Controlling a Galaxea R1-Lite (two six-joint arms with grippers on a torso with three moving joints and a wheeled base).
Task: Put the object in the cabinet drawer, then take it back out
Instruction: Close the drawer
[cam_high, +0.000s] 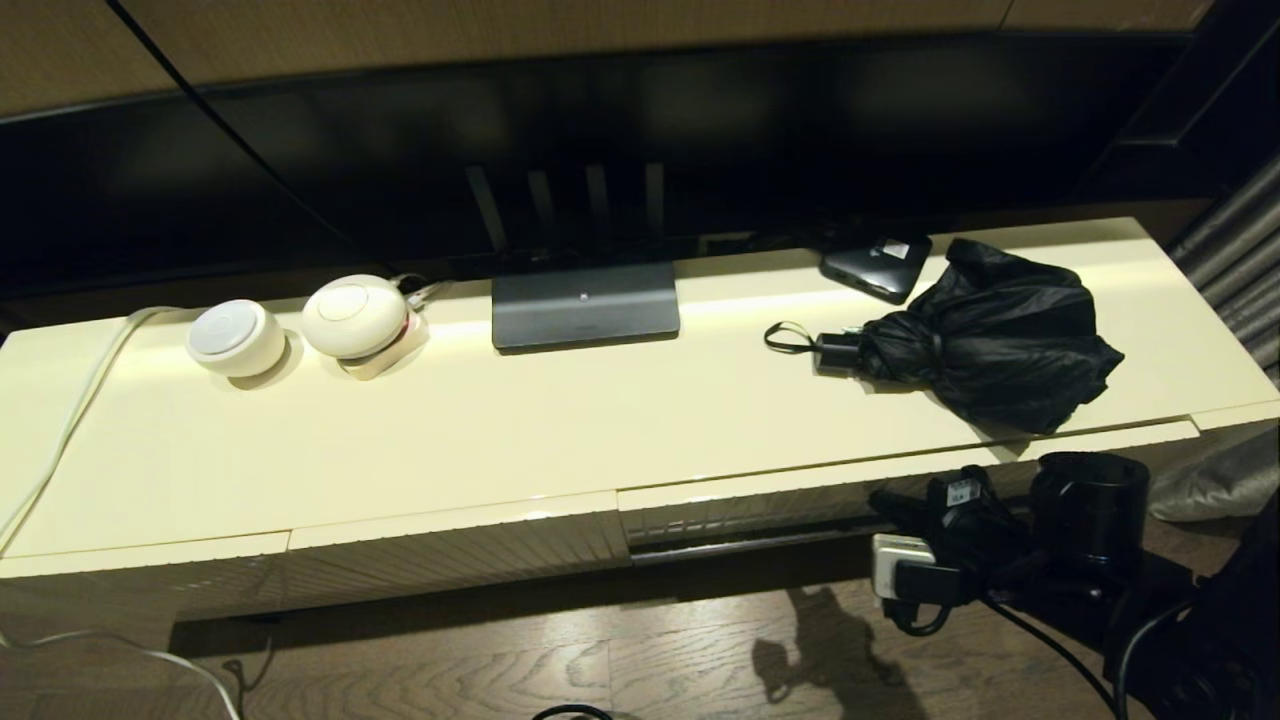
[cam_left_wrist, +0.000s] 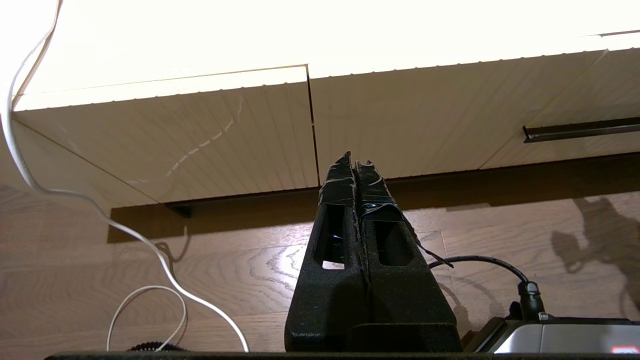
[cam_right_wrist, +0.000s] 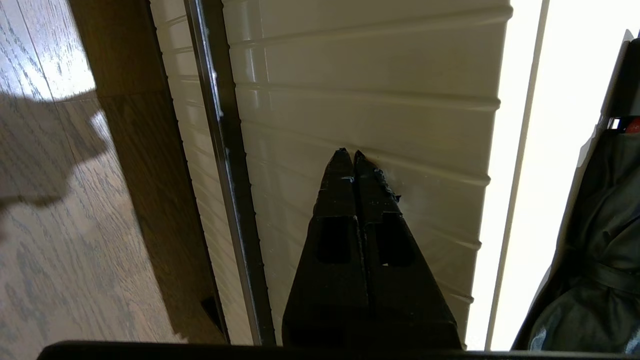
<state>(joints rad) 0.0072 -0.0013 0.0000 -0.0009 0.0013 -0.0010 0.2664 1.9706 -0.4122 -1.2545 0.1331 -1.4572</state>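
Note:
The black folding umbrella (cam_high: 990, 335) lies on the cream cabinet top (cam_high: 560, 430) at the right, handle and wrist loop (cam_high: 790, 338) pointing left; its fabric also shows in the right wrist view (cam_right_wrist: 600, 235). The ribbed cream drawer (cam_high: 760, 512) with its dark bar handle (cam_high: 750, 543) sits below it, only a thin seam under the cabinet top. My right gripper (cam_right_wrist: 350, 152) is shut and empty, its tips touching the drawer front (cam_right_wrist: 380, 100) between the bar handle (cam_right_wrist: 220, 150) and the top edge. My left gripper (cam_left_wrist: 352, 157) is shut and empty, high over the floor, facing a handleless ribbed panel (cam_left_wrist: 225, 135).
A small flat black box (cam_high: 877, 262) lies behind the umbrella. A black router (cam_high: 585, 305) and two white round devices (cam_high: 237, 338) (cam_high: 355, 318) stand on the cabinet top. My right arm (cam_high: 1090, 510) has a white camera on its wrist. A white cable (cam_left_wrist: 150, 245) trails across the wood floor.

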